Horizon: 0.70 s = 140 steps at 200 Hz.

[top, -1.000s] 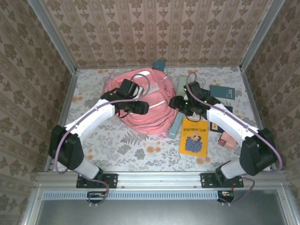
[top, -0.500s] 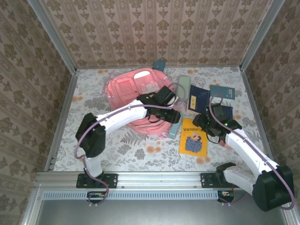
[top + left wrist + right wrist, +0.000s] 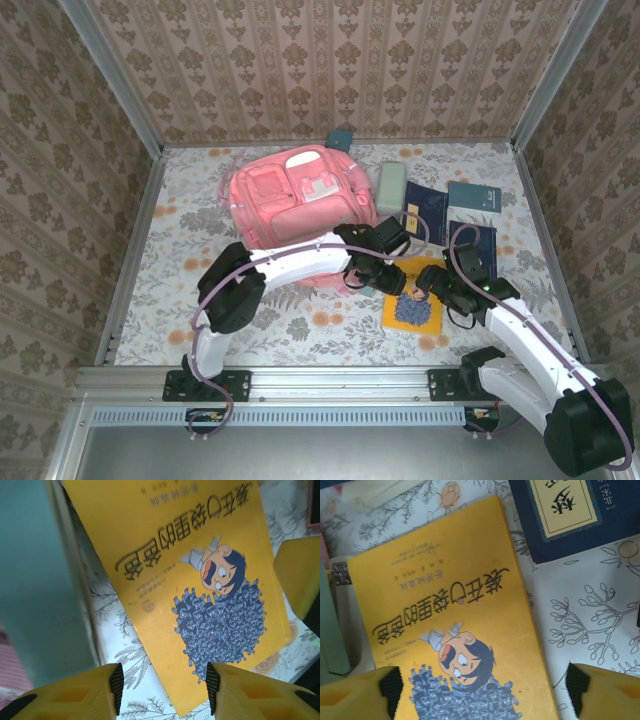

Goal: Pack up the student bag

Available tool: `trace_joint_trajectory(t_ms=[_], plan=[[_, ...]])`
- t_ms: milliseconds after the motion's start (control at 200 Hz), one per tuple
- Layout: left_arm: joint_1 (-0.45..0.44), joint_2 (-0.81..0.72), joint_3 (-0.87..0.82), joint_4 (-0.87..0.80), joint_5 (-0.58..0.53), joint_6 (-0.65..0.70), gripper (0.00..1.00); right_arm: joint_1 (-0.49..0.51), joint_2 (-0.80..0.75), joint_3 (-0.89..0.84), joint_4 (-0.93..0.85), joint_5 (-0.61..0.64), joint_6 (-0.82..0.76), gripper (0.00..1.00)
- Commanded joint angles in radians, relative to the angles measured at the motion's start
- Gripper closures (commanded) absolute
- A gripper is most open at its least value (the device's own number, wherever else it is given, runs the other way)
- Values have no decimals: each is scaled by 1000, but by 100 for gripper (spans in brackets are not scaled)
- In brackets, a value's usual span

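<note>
Left arm stretched long across the table (image 3: 180, 262), left gripper (image 3: 164, 689) hovering over the yellow picture book (image 3: 412, 310), jaws apart, nothing between them. Right arm bent in, right gripper (image 3: 480, 690) spread wide above the same cover. The pink student bag (image 3: 290, 195) lies farther back, left of both.

Yellow book (image 3: 455, 620), front cover: large black Chinese title, upside down in both wrist views, reads 装在口袋里的爸爸. Smaller print lines beside title too small to read. Navy book (image 3: 570, 515): cream label with large Chinese characters, cut by picture edge, not legible.
</note>
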Motion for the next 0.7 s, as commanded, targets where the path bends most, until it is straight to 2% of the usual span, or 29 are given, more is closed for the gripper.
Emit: trace_joint_trajectory(t_ms=[0, 100, 300, 590, 695], plan=[[-13, 48, 43, -18, -11, -49, 53, -10, -4, -32, 32, -5, -27, 21], [-14, 76, 55, -32, -25, -60, 56, -15, 7, -54, 75, -27, -41, 27], [-14, 119, 66, -92, -70, -68, 57, -25, 21, -85, 114, -60, -56, 31], [27, 106, 84, -231, -253, -52, 58, -30, 34, -79, 105, -75, -56, 30], [39, 76, 90, -244, -271, -29, 58, -30, 16, -85, 103, -82, -50, 29]])
